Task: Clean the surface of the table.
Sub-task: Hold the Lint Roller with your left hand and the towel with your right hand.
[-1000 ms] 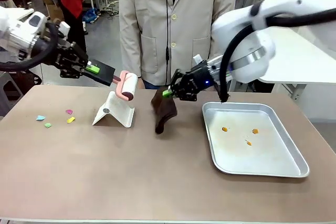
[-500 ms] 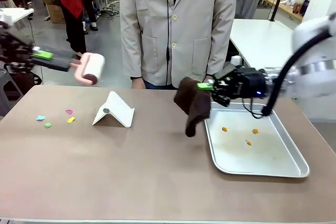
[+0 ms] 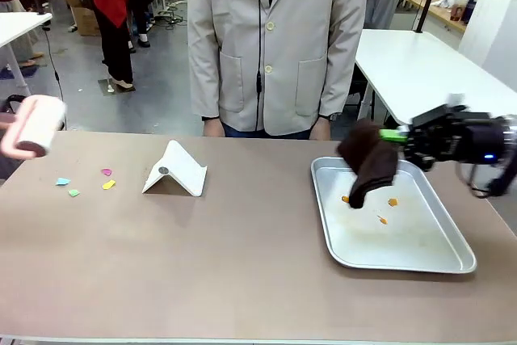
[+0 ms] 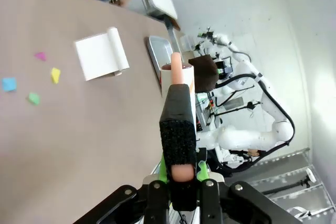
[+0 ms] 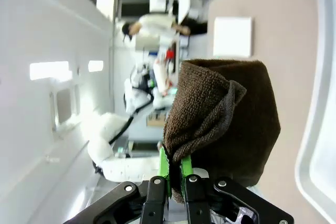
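Right gripper (image 3: 394, 134) is pinched tight on a brown cloth (image 3: 367, 165) that hangs over the far-left part of the metal tray (image 3: 404, 262), which sits close to the table's right edge; left gripper (image 4: 178, 176) is clamped on a lint roller (image 3: 34, 125) up by the far-left corner. Table (image 3: 242, 272) spans the whole view, with loads of bare room across the middle and near edge; coloured scraps (image 3: 85, 183) lie near the left edge, and a white folded stand (image 3: 176, 169) sits just right of them.

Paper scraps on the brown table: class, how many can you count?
4, clustered near the left end of the table: a blue scrap, a green scrap, a pink scrap and a yellow scrap. Nothing there seems to hide others.
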You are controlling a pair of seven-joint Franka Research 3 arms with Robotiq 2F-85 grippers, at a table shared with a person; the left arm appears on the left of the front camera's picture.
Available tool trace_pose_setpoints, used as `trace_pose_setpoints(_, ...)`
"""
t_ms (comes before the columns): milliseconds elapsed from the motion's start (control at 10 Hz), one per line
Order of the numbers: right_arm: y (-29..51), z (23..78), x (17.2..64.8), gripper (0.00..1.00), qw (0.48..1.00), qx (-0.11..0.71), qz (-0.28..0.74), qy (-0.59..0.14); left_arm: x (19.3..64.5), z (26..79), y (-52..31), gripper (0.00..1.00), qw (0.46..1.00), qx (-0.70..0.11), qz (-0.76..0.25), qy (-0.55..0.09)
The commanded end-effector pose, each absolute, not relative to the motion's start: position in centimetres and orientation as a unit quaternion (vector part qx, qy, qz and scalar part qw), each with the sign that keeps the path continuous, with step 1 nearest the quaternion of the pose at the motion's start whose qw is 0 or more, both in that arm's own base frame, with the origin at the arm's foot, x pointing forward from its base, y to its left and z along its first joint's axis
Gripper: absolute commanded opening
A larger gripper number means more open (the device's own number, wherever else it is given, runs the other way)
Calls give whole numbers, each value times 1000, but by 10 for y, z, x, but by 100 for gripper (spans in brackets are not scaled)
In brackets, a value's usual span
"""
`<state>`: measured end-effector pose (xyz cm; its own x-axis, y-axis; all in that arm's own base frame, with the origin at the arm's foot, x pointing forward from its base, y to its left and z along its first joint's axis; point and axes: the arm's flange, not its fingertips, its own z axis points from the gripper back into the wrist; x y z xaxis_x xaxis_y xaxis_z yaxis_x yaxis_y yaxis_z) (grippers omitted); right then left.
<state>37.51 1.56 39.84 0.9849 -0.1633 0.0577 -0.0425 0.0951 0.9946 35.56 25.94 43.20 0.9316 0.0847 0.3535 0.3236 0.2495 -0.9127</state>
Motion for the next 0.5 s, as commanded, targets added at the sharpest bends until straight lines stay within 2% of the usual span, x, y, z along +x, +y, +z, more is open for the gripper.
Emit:
trace_pose_setpoints(0, -30, 407, 341, 0, 749, 651, -71, -98, 352, 412, 297, 0, 764, -617, -86, -165)
trace_pose_setpoints(300, -118, 409, 321, 0, 763, 642, -63, -37, 338, 381, 334, 0, 736, -647, -100, -172)
trace_pose_setpoints(400, -141, 404, 315, 0, 761, 639, -101, -37, 338, 372, 339, 0, 733, -654, -93, -162)
